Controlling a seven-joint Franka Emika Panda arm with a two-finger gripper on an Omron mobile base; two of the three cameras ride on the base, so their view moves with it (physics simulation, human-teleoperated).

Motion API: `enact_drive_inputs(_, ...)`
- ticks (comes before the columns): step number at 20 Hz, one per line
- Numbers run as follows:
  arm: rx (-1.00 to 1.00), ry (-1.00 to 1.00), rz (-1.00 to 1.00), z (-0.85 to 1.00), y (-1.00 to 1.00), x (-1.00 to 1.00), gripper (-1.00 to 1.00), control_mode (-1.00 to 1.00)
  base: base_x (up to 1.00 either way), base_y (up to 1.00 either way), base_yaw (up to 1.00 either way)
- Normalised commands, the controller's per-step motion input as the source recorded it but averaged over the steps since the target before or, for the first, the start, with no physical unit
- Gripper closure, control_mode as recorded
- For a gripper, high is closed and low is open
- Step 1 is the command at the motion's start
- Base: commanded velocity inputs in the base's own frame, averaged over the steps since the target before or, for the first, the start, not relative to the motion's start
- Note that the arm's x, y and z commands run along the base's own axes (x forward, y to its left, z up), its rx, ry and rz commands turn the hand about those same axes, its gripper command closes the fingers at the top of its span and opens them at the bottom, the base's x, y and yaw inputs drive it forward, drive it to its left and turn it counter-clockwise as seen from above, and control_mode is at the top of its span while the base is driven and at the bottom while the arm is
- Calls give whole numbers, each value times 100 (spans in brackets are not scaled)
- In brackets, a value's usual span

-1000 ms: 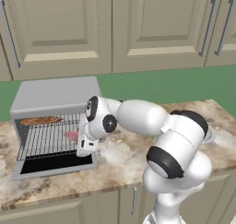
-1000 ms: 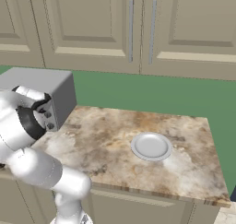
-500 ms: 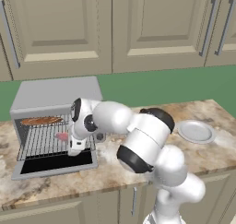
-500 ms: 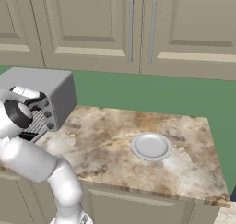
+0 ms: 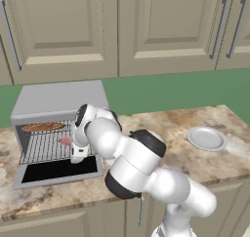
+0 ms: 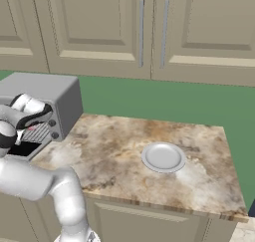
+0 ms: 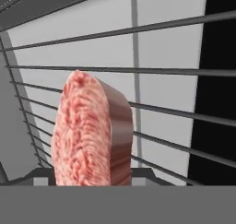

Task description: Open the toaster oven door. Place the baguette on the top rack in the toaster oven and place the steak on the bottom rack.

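1. Since a second ago, the white arm has swung left, carrying the flat pinkish-red steak (image 7: 92, 131) into the grey toaster oven (image 5: 58, 97).
2. Gripper (image 5: 78, 153) pinches the steak above the lower silver wire rack (image 5: 46, 150); the brown baguette (image 5: 44, 127) lies on the upper rack.
3. Lower it level onto the wires before releasing, clear of the open door (image 5: 58, 170).

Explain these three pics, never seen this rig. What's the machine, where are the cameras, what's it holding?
It is a rendered kitchen scene. A white robot arm reaches into the toaster oven, whose door lies folded down. Two pictures come from cameras on its base, behind it to the left and right; the third looks along its hand. The pincer is closed on the steak, seen close up against the rack wires. The baguette already lies on the top rack. An empty plate sits on the counter.
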Motion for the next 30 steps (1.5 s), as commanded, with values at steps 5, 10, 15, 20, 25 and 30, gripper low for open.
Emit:
enact_drive_inputs(5, 0, 11, 0, 39, 12, -1, -100, -100, 0, 0, 0)
enact_drive_inputs(10, 0, 12, 0, 75, 34, -4, -100, -100, 0, 0, 0)
enact_drive_inputs(15, 0, 14, 0, 98, 50, -27, -100, -100, 0, 0, 0)
enact_drive_inputs(20, -3, 35, 0, 59, 77, -64, -100, -100, 0, 0, 0)
enact_drive_inputs(25, -16, 40, -6, 8, 63, -15, -100, -100, 0, 0, 0)
enact_drive_inputs(30, -17, 26, -14, 17, 34, 34, -100, -100, 0, 0, 0)
